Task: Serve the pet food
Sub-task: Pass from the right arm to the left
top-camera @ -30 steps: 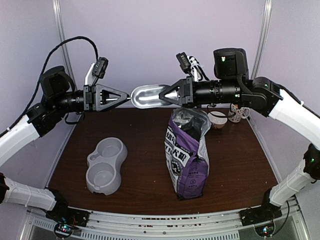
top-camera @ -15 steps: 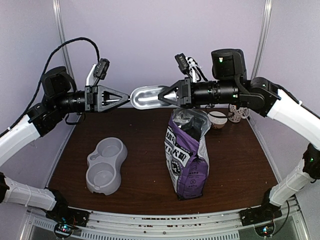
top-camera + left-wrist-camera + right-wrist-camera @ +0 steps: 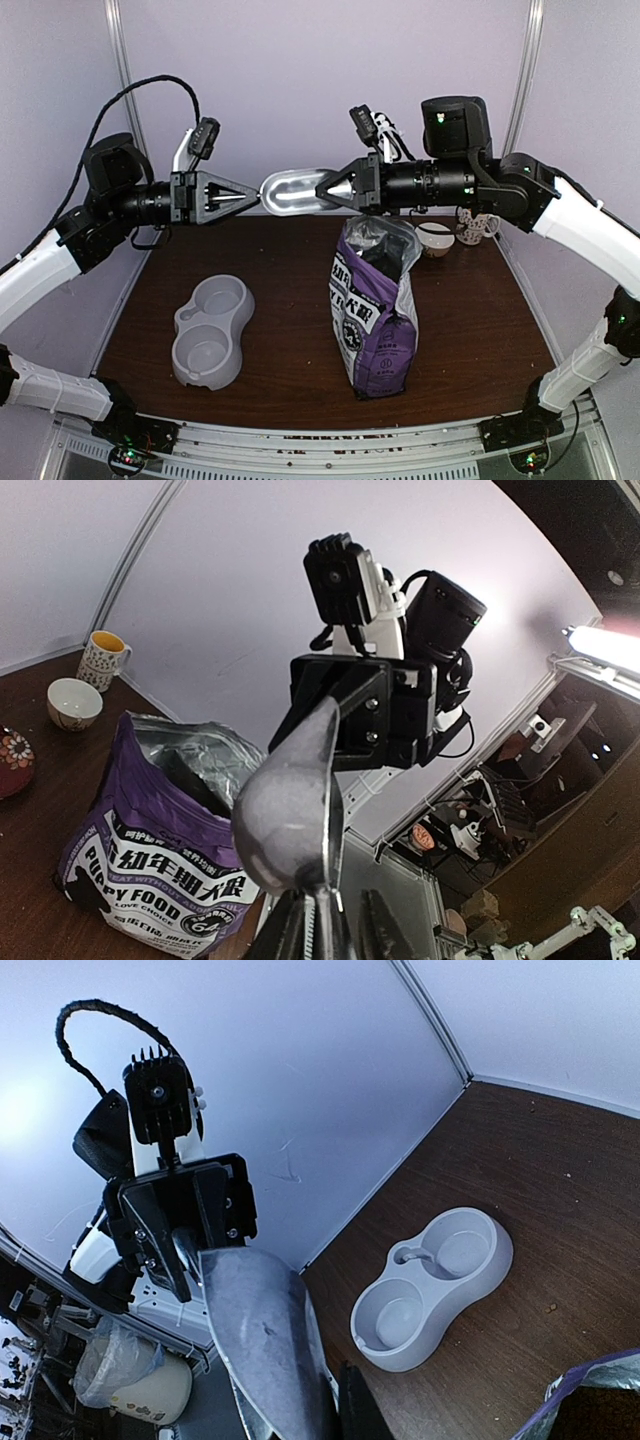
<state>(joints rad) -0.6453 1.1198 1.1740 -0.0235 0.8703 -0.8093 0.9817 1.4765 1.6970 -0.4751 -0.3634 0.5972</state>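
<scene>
Narrowing: my left claw drew its jaws in around the scoop tip nearest it; I could not tell whether they gripped.
Holder: right claw pinched the scoop's opposite end.
Food: pet food visible inside the bag beneath the right claw; handover underway.

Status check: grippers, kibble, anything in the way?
Right gripper shut on scoop; left gripper around its handle, grip unclear. Pet food visible in the bag; double bowl empty. Purple bag upright, top open; path looks clear.
</scene>
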